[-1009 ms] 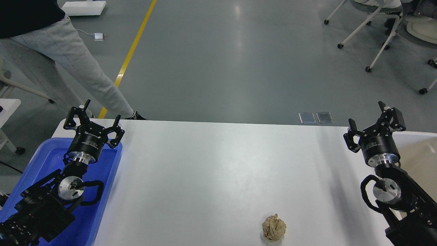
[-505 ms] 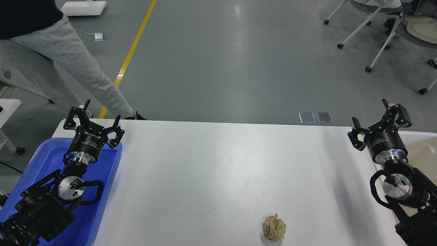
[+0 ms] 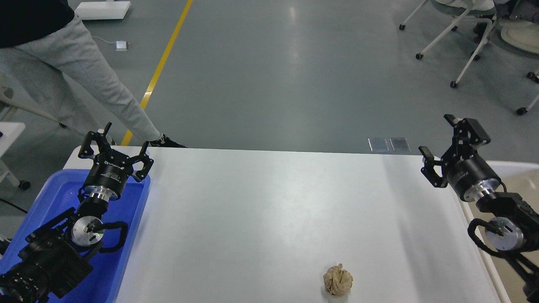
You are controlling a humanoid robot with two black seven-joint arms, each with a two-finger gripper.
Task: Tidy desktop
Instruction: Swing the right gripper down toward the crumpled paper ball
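The glossy white desktop (image 3: 269, 210) fills the middle of the head view. A crumpled brown paper ball (image 3: 337, 280) lies on it near the front edge, right of centre. My left gripper (image 3: 116, 141) is open and empty, held above the far end of the blue tray (image 3: 126, 252) at the desktop's left. My right gripper (image 3: 438, 141) is open and empty, held above the desktop's far right corner, next to the off-white bin (image 3: 518, 176). Both grippers are far from the paper ball.
A person in grey trousers (image 3: 71, 71) stands behind the table's far left corner. Wheeled chairs (image 3: 467, 38) stand at the far right on the grey floor. A yellow floor line (image 3: 164, 59) runs away from the table.
My right arm has swung: the gripper rose and turned to the left, and the wrist moved right and lower. The person's foot shifted slightly. My left arm has not moved.
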